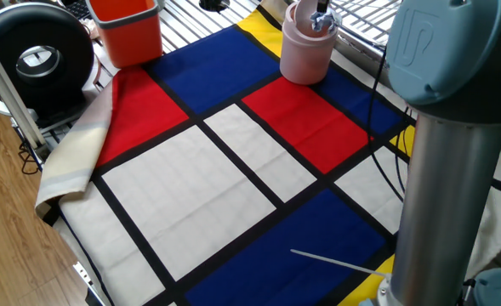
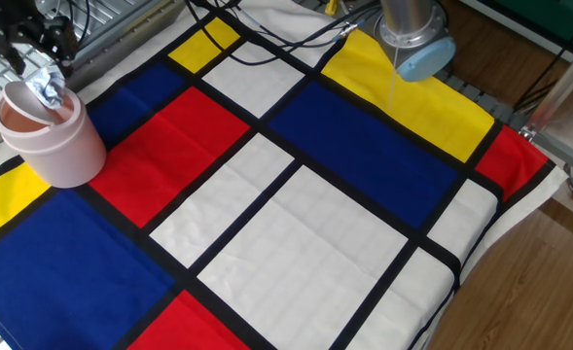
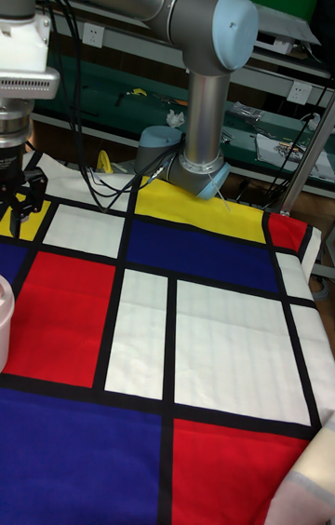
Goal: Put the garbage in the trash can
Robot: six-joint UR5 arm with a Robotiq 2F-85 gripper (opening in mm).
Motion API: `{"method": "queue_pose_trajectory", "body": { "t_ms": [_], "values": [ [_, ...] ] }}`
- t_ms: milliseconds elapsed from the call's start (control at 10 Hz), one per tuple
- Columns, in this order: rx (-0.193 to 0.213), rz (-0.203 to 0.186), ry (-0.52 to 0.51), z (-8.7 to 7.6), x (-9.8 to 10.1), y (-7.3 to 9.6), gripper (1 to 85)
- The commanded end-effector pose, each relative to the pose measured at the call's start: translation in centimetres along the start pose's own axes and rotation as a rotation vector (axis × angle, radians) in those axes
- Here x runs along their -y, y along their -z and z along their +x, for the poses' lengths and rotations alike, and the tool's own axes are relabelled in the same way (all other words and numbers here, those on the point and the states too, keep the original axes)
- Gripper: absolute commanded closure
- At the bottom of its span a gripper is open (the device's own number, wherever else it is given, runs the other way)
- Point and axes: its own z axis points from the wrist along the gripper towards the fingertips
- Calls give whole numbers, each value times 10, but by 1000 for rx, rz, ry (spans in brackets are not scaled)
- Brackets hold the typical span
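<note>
We see the garbage (image 2: 46, 88) lying on the tilted lid at the mouth of the trash can (image 2: 57, 146), directly beneath the gripper (image 2: 33, 53). The fingers are spread apart above it, holding nothing.

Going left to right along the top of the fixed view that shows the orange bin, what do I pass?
Black round device → orange bin → pink trash can with the garbage at its mouth → the arm's grey-blue joint.
</note>
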Motion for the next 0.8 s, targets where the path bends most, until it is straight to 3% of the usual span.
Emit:
{"method": "queue_pose_trajectory", "body": {
  "t_ms": [0, 700],
  "values": [
    [23, 0, -22, -4, -1, 3, 243],
    [80, 22, -128, -18, 6, 4, 407]
  ]
}}
